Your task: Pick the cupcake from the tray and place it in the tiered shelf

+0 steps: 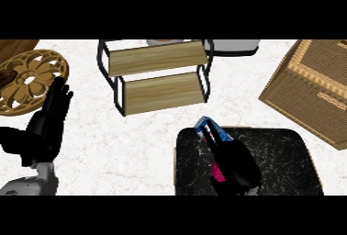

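Head view showed the right hand (pixel 230 160) straight-fingered over the cupcake (pixel 205 126) above the tray (pixel 284 156); shelf (pixel 159 75) at eleven o'clock awaited it. Left hand (pixel 47 121) rested spread.

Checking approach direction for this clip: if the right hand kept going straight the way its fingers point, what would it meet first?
The right hand, above the black tray, points up-left toward the tiered shelf. A blue object at the fingertips lies between; it looks first in line, though height is unclear.

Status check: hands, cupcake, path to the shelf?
Right hand over the black tray, fingers straight over the cupcake. Left hand open, resting at left. Tiered shelf ahead, both boards bare, a blue object between.
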